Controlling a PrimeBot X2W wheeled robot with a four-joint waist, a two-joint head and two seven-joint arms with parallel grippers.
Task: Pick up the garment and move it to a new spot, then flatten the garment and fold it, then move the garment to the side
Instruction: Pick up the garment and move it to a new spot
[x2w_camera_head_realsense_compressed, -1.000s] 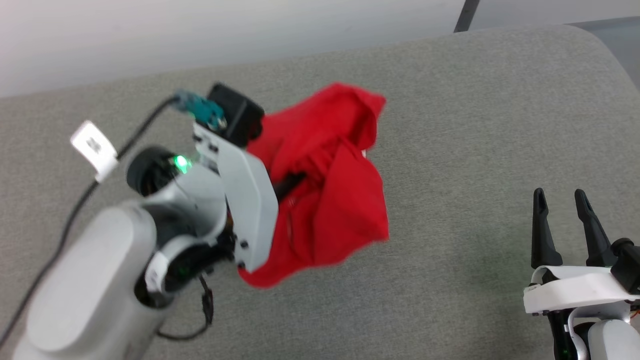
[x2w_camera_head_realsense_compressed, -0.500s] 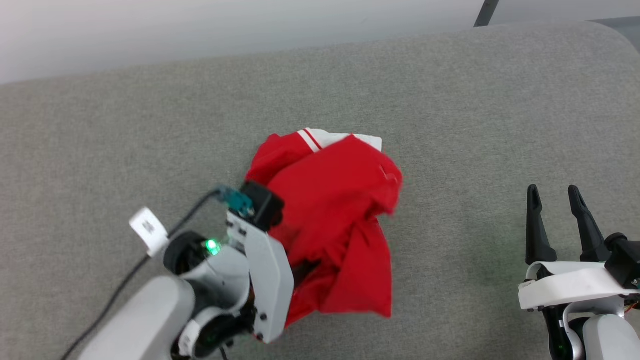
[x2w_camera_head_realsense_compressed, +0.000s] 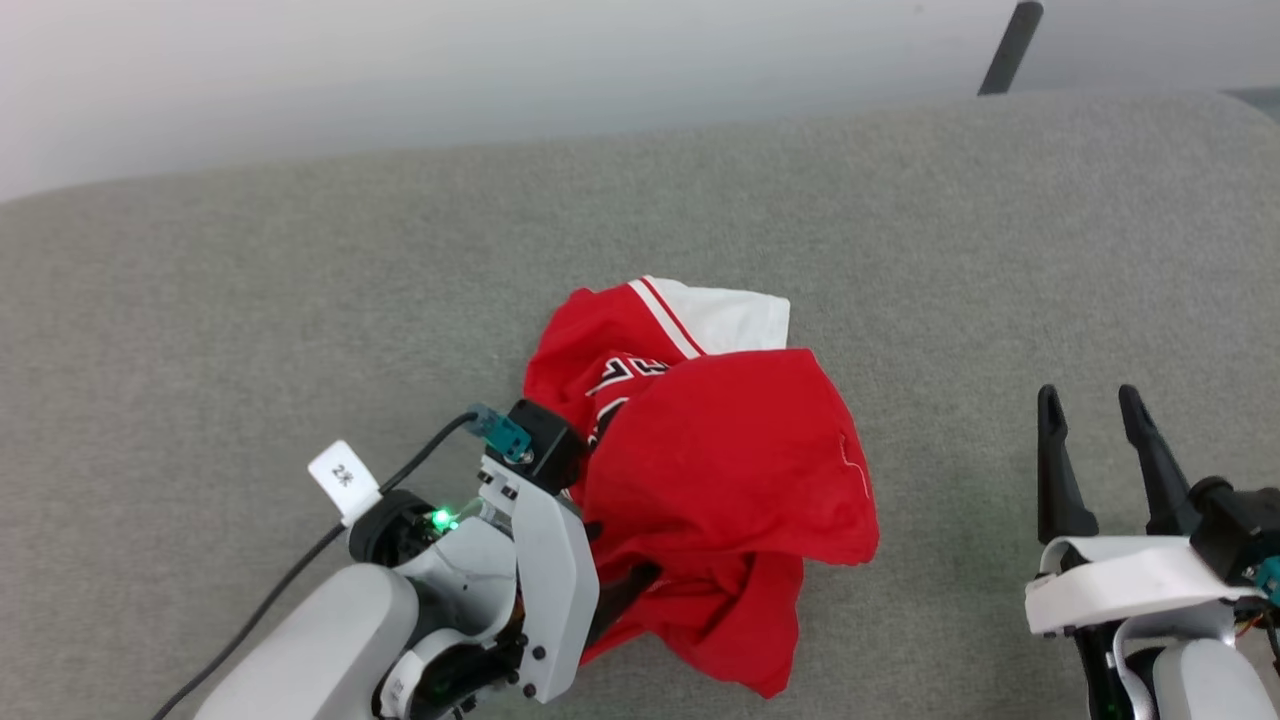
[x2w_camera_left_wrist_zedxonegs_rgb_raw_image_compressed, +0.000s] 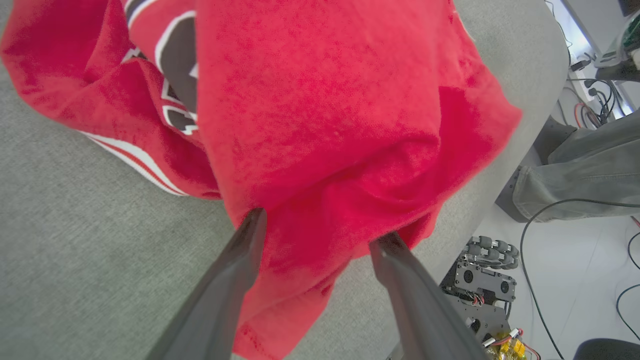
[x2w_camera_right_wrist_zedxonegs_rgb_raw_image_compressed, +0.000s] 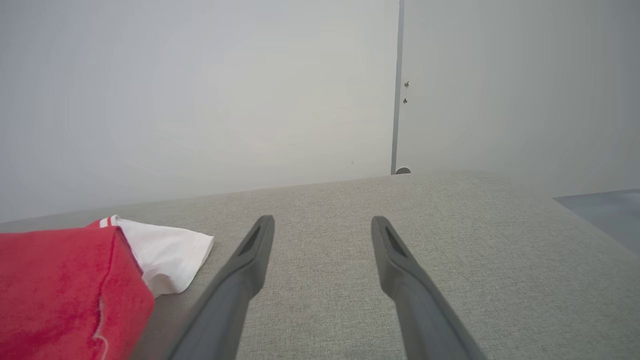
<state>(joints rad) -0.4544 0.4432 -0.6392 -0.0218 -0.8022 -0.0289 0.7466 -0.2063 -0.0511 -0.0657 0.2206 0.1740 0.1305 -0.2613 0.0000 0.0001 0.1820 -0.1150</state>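
Note:
The garment (x2w_camera_head_realsense_compressed: 730, 480), a bright red T-shirt, lies crumpled on the grey padded surface (x2w_camera_head_realsense_compressed: 300, 300). One white sleeve (x2w_camera_head_realsense_compressed: 735, 315) with striped trim sticks out at its far side, and a bit of black-and-white lettering (x2w_camera_head_realsense_compressed: 625, 375) peeks out. My left gripper (x2w_camera_left_wrist_zedxonegs_rgb_raw_image_compressed: 320, 227) is at the garment's near-left edge with its jaws wide apart; red cloth bulges between and over the tips. In the head view the cloth hides those tips. My right gripper (x2w_camera_head_realsense_compressed: 1090, 405) stands open and empty to the garment's right, well apart from it, and the garment (x2w_camera_right_wrist_zedxonegs_rgb_raw_image_compressed: 65, 290) shows at its left.
The padded surface ends in a rounded edge (x2w_camera_left_wrist_zedxonegs_rgb_raw_image_compressed: 505, 165) just beyond the garment in the left wrist view. Past it are floor cables, my wheeled base (x2w_camera_left_wrist_zedxonegs_rgb_raw_image_compressed: 485, 270) and a person's trouser leg (x2w_camera_left_wrist_zedxonegs_rgb_raw_image_compressed: 575, 185). A pale wall and a dark pole (x2w_camera_head_realsense_compressed: 1005, 45) stand behind.
My left arm came down and toward me with the garment, which now rests on the surface. The left jaws have opened. The head camera shifted a little; the right gripper moved slightly left.

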